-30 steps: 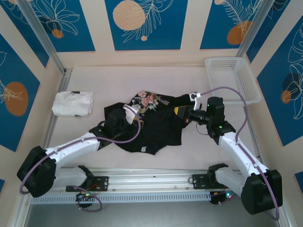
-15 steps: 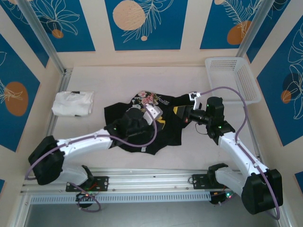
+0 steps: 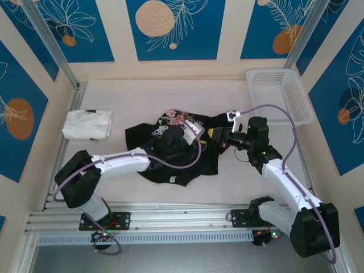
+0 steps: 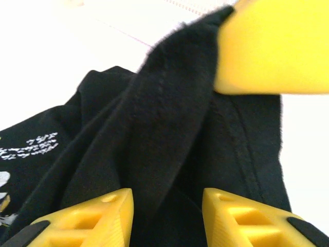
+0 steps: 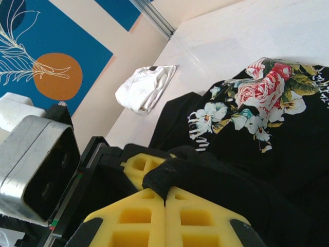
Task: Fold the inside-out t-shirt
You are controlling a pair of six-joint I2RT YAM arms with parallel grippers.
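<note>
The black t-shirt (image 3: 182,162) lies crumpled mid-table, its floral print (image 3: 175,119) facing up at the far side. My right gripper (image 3: 215,134) is at the shirt's right edge, shut on a raised fold of black cloth (image 5: 177,172). The left gripper (image 3: 201,134) has reached across the shirt and sits just left of the right one. In the left wrist view its yellow fingers (image 4: 92,213) stand open around a ridge of the cloth (image 4: 164,134); the right gripper's yellow finger (image 4: 272,46) grips that ridge at the top. The flowers (image 5: 262,98) lie beyond the right gripper (image 5: 165,191).
A white folded garment (image 3: 86,124) lies at the table's left side, also visible in the right wrist view (image 5: 146,87). A white basket (image 3: 270,72) stands at the back right. Bare table lies in front of and behind the shirt.
The left arm has swung to the right across the shirt until its gripper sits beside the right one. The right arm has held still, keeping its grip.
</note>
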